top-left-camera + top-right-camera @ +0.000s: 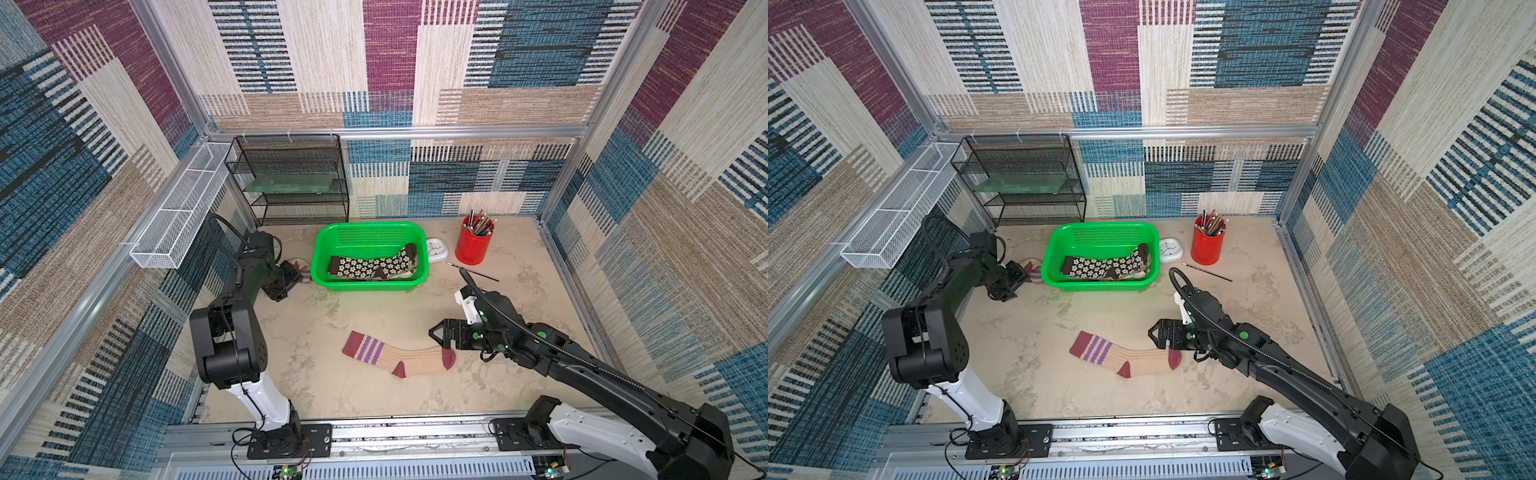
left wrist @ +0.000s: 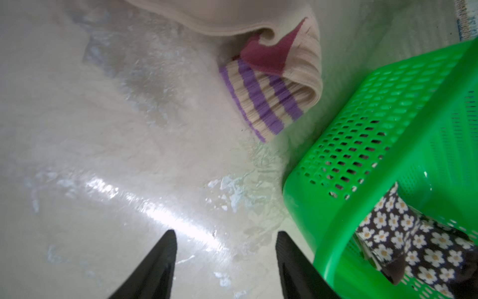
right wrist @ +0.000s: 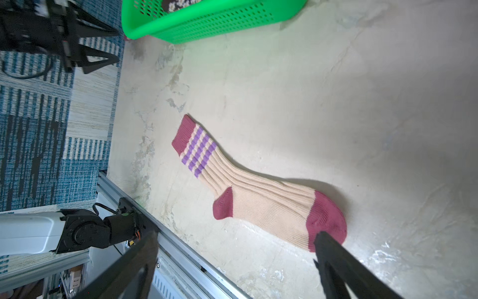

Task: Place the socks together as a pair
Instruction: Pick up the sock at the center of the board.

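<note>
A cream sock with purple stripes and maroon toe (image 1: pixel 399 359) (image 1: pixel 1125 359) (image 3: pixel 258 186) lies flat on the table near the front. My right gripper (image 1: pixel 438 336) (image 1: pixel 1156 334) (image 3: pixel 236 234) hovers open just right of its toe, nothing between the fingers. A matching sock (image 1: pixel 301 268) (image 1: pixel 1034 270) (image 2: pixel 271 85) lies crumpled left of the green basket (image 1: pixel 365 284) (image 1: pixel 1100 284) (image 2: pixel 375 116) (image 3: pixel 207 20). My left gripper (image 1: pixel 286 278) (image 1: pixel 1013 282) (image 2: pixel 225 234) moves, partly open and closing, over bare table just short of it. A dark daisy sock (image 1: pixel 370 266) (image 1: pixel 1104 266) (image 2: pixel 413 240) lies in the basket.
A white clock (image 1: pixel 436 249) and a red pencil cup (image 1: pixel 473 245) stand right of the basket, with a loose pencil (image 1: pixel 473 271) on the table in front of them. A black mesh shelf (image 1: pixel 291 183) and a white wire tray (image 1: pixel 183 212) line the back left.
</note>
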`<move>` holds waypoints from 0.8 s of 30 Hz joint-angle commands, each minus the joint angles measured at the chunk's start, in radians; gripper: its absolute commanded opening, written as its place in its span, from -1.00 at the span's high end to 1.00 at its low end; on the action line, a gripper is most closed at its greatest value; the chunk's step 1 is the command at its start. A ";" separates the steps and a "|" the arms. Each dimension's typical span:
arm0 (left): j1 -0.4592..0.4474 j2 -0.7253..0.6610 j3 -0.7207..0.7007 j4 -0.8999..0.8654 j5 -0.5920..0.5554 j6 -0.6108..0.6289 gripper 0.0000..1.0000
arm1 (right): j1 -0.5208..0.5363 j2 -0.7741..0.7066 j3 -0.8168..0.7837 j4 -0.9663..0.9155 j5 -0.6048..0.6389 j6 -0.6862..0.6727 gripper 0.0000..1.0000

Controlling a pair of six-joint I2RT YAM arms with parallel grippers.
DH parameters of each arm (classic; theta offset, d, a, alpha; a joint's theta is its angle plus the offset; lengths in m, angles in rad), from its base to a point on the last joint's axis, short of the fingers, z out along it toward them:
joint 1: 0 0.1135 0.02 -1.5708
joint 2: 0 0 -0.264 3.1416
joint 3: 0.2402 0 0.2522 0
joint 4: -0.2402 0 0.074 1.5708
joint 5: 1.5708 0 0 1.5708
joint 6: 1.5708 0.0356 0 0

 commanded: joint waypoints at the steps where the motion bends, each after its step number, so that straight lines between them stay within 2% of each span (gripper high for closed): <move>1: 0.001 0.085 0.070 -0.014 0.041 0.054 -0.12 | -0.006 -0.026 0.013 -0.004 -0.013 -0.019 -0.92; 3: 0.000 0.142 0.118 -0.014 0.047 0.053 -0.01 | -0.007 -0.046 0.006 -0.005 -0.020 0.001 -0.92; 9: -0.006 0.265 0.231 -0.031 0.028 0.047 0.11 | -0.008 -0.102 -0.030 0.009 -0.020 0.057 -0.92; 17: -0.010 0.352 0.296 -0.021 -0.024 0.011 0.30 | -0.008 -0.139 -0.045 -0.024 0.007 0.094 -0.92; 18: -0.012 0.362 0.304 -0.021 -0.031 0.005 0.46 | -0.007 -0.143 -0.048 -0.027 0.008 0.101 -0.92; 23: -0.016 0.408 0.340 -0.039 -0.036 0.004 0.61 | -0.006 -0.165 -0.051 -0.027 0.010 0.115 -0.92; 24: -0.016 0.408 0.343 -0.042 -0.035 0.005 0.75 | -0.006 -0.170 -0.049 -0.028 0.012 0.112 -0.92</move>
